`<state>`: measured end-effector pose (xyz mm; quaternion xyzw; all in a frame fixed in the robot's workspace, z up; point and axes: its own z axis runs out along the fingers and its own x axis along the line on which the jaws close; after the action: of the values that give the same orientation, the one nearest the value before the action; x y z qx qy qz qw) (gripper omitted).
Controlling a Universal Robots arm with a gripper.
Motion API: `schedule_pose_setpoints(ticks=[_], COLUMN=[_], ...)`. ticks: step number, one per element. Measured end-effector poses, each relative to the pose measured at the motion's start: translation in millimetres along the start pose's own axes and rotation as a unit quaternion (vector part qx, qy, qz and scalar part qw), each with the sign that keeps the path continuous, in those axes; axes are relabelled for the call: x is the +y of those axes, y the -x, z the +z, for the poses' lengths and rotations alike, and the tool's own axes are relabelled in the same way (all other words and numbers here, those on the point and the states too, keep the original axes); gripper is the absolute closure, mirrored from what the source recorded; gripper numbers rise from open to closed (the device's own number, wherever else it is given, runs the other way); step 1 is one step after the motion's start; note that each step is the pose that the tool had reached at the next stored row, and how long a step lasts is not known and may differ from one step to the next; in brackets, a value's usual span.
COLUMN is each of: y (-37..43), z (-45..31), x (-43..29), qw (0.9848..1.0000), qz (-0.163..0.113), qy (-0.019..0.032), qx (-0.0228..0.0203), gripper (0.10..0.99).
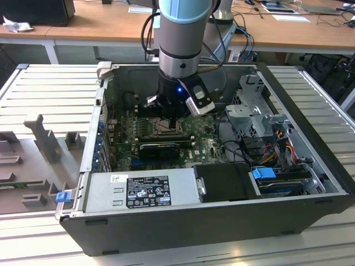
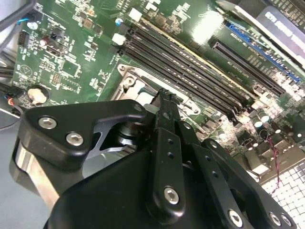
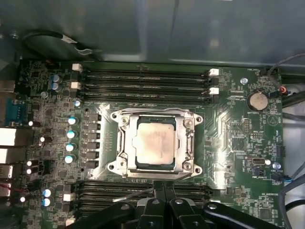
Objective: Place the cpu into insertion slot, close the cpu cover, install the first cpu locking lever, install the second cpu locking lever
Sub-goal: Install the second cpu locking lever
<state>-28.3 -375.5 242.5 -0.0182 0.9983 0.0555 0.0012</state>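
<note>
The black claw (image 3: 159, 191), fingers pressed together and holding nothing, hangs at the edge of the silver-rimmed square insertion slot (image 3: 119, 143). Just beyond its tips, the pale silvery-beige square cpu (image 3: 155, 142) lies inside that slot, the thin silver cpu cover (image 3: 189, 143) framing it, within the open black computer case (image 1: 310, 105) on the slatted grey bench (image 1: 44, 94).

open black pc case (image 1: 211, 233), grey power supply (image 1: 141, 191) up front, blue latch (image 1: 264, 173), drive cage (image 1: 252, 113), coin battery (image 3: 259, 100), wooden desk (image 1: 105, 22) behind
</note>
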Motion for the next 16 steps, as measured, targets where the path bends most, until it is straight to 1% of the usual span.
schedule_pose_setpoints(ticks=[4, 5, 6, 7, 9, 11, 12, 13, 15, 16], y=[-8.3, -11.0, -15.6, -19.1, -19.6, -20.3, -21.4, -24.0, -27.5, -32.5], z=[1.7, 2.3, 3.3, 6.6, 13.0, 16.6, 19.9, 21.4, 22.0, 22.4], x=[-0.5, -0.6, -0.5, -1.0, -1.7, -2.1, -2.5, -3.5, -4.7, -7.3], qw=[1.0, 1.0, 1.0, 1.0, 1.0, 1.0, 1.0, 1.0, 1.0, 0.9999], qz=[0.0, 0.0, 0.0, 0.0, -0.001, -0.002, -0.003, -0.003, -0.003, -0.004], qy=[0.0, 0.0, 0.0, 0.0001, 0.0002, 0.0002, 0.0005, 0.0022, 0.0064, 0.0116], qx=[0.0, 0.0, 0.0, 0.0, 0.0001, 0.0002, 0.0003, 0.0003, 0.0001, -0.0001], gripper=[0.98, 0.98, 0.98, 0.98, 0.98, 0.98, 0.98, 0.98, 0.98, 0.98])
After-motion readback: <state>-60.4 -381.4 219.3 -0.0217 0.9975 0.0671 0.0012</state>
